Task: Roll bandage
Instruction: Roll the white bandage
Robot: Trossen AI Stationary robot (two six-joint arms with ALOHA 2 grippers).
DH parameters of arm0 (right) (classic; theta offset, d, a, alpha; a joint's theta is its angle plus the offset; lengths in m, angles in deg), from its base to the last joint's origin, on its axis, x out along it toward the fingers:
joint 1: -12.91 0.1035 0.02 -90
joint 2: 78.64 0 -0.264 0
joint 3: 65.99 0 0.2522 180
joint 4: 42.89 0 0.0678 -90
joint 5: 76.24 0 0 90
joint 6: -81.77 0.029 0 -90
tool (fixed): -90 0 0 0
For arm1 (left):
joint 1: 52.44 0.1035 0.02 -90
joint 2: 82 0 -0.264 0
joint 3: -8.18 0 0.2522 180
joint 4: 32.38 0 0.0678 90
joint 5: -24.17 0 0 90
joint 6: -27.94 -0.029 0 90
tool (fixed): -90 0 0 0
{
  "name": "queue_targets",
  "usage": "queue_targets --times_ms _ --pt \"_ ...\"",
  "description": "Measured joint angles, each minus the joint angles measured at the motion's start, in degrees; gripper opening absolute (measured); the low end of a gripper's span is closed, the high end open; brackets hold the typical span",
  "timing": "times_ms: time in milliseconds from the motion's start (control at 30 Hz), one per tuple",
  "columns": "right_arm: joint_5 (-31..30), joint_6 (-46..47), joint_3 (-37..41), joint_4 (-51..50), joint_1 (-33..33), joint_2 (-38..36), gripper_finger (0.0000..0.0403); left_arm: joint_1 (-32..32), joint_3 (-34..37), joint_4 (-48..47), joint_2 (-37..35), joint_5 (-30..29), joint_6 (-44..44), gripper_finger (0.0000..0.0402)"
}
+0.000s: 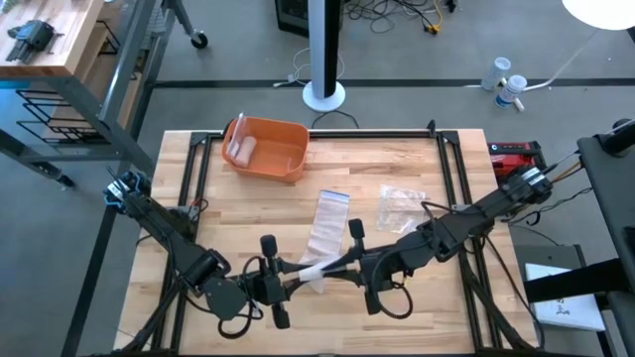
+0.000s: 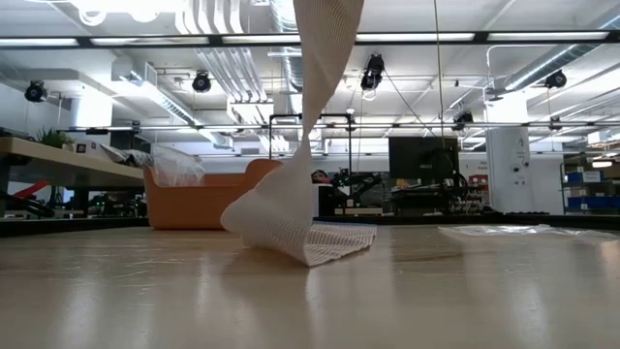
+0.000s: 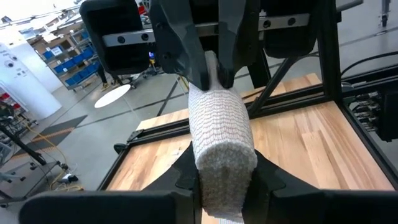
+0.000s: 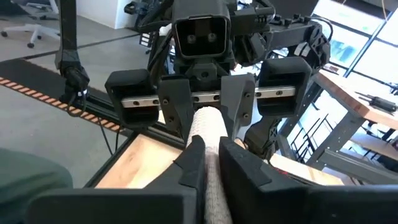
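Both arms are meeting low in the middle of the high view, near the front edge of the table (image 1: 456,297). The left gripper (image 1: 281,285) is sitting just left of centre and the right gripper (image 1: 349,264) just right of it, and the two are facing each other with the bandage (image 1: 316,270) running between them.

In the left wrist view the left gripper (image 3: 225,180) is clamping its two dark fingers (image 3: 184,174) against the sides of the rolled part of the bandage (image 3: 221,140), a white, woven cylinder pointing away from the camera. At the far end of that roll the right gripper (image 3: 210,78) is pinching it from above.

In the right wrist view the right gripper (image 4: 210,158) is closing tightly on the bandage (image 4: 208,127), with the left gripper (image 4: 205,118) gripping the same roll just beyond.

In the low view the loose end of the bandage (image 2: 295,218) is hanging down from the top centre of the frame, curling onto the table (image 2: 465,291) and lying folded there.

In the upper left part of the high view an orange bin (image 1: 268,149) is standing on the table, and a clear plastic wrapper (image 1: 402,206) is lying right of centre.
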State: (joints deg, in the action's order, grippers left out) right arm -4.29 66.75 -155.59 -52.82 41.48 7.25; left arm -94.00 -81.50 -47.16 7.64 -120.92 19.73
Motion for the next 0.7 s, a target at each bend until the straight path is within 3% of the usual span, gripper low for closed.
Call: queue_targets --times_ms 333,500,700 --pt "-0.7 -4.3 0.2 -1.0 3.7 -3.8 0.0130 -2.0 0.0 0.0 -3.0 -2.9 -4.2 0.0057" --pt "-3.3 -5.7 0.2 -0.3 3.9 -4.6 0.0167 -1.6 0.0 0.0 -9.4 -2.9 -5.9 0.0059" --pt "-7.0 -7.1 0.2 -1.3 3.9 -7.6 0.0181 1.4 0.0 0.3 -18.5 -0.7 -7.4 0.0057"
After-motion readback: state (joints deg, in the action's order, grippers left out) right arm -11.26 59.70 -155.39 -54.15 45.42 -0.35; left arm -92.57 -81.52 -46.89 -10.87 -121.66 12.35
